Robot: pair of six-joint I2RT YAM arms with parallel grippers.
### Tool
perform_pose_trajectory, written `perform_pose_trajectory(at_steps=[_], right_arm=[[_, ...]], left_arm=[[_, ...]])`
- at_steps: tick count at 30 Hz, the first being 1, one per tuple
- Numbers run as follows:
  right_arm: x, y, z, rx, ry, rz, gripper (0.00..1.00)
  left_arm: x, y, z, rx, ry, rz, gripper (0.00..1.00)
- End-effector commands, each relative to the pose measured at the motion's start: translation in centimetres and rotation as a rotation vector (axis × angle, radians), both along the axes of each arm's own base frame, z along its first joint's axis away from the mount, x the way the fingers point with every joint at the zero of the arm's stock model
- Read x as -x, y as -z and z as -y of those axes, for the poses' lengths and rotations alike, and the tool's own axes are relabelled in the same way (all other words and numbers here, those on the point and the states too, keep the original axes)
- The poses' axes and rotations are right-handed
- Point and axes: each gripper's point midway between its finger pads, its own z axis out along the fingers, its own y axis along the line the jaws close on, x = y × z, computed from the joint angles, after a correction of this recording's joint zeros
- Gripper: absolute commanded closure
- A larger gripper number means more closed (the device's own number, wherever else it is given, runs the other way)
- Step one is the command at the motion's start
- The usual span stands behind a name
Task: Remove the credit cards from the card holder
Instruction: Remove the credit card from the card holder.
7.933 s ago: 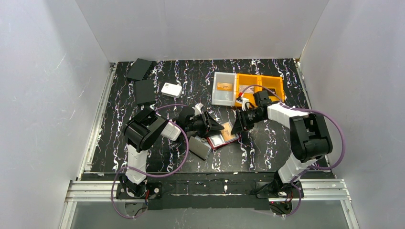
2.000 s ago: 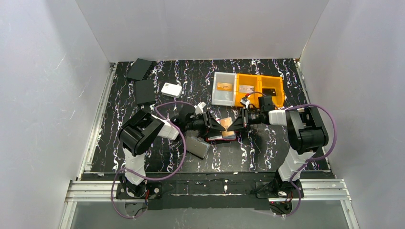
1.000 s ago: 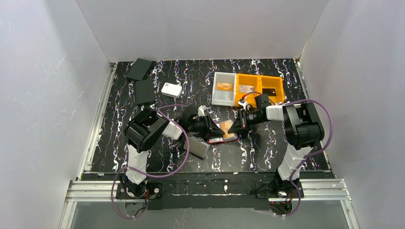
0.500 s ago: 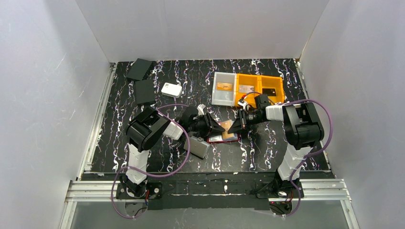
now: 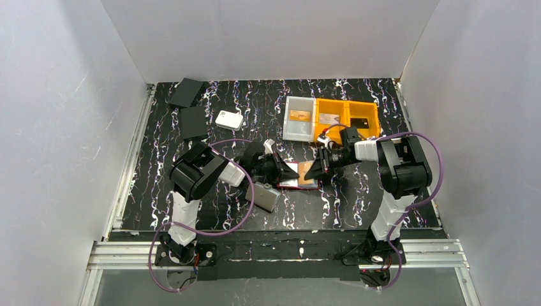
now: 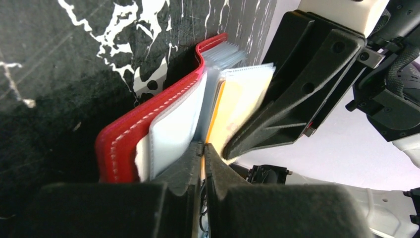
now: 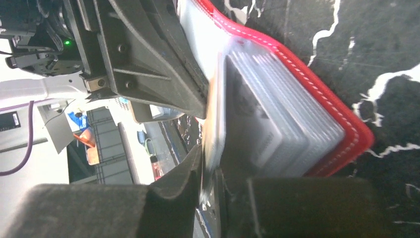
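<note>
The card holder [image 5: 295,184], red leather with clear sleeve pages, lies open on the black marbled table between my two grippers. One sleeve page with an orange-gold credit card [image 5: 309,169] in it lies nearly flat on the holder. My left gripper [image 5: 285,171] is shut on that page's orange edge [image 6: 214,116], beside the red cover [image 6: 119,144]. My right gripper [image 5: 314,170] pinches the same page from the other side, its jaws [image 7: 210,171] closed on a thin pale sheet. The stacked sleeves [image 7: 282,114] lie under that page. Another card in the holder shows through the clear sleeves.
A flat grey case [image 5: 266,196] lies just left of the holder. Behind it stand a clear tray [image 5: 290,131] holding an orange card and an orange bin [image 5: 349,105] holding cards. A white box [image 5: 228,119] and two dark flat items [image 5: 193,122] sit at the back left.
The left gripper's jaws have shut on the page. The orange page still lies nearly flat between the two grippers. Both arms stayed nearly in place.
</note>
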Motion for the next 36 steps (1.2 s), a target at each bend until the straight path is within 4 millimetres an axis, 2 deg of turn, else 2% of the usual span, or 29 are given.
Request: perform_pose_trajectory(at_steps=[1,4,6,8,14,22,26,32,36], right_arm=[[0.8,0.6,-0.3,0.023,-0.053,0.005,0.72],[0.6,-0.1,-0.3,0.025,-0.065,0.046,0.55],[0.3,-0.7,-0.1,0.029,-0.064,0.082,0.47],[0.0,-1.1,0.2,0.036,-0.052,0.105,0.44],[-1.2,-0.8,2.1,0.08,0.021,0.117,0.43],[-2.4,-0.1,4.1,0.219,0.057,0.195,0.48],[-3.1,-1.0,5.1,0.271,0.084,0.268,0.49],[-2.9,-2.1,5.1,0.257,0.083,0.307,0.49],[-1.6,-3.0,3.4,0.117,0.043,0.251,0.49]], left_arm=[[-1.4,-4.2,1.3,0.11,-0.011,0.113,1.0],[-1.3,-4.7,1.1,0.128,-0.011,0.127,1.0],[-1.3,-5.1,0.9,0.15,-0.019,0.135,1.0],[-1.3,-5.1,0.8,0.16,-0.019,0.135,1.0],[-1.1,-4.4,0.4,0.153,-0.021,0.122,1.0],[-0.8,-2.8,0.2,0.128,-0.012,0.096,1.0],[-0.6,-1.7,-0.2,0.097,-0.013,0.079,1.0],[-0.5,-0.7,-0.6,0.064,-0.019,0.061,0.99],[-0.5,-0.3,-0.7,0.046,-0.022,0.057,0.97]])
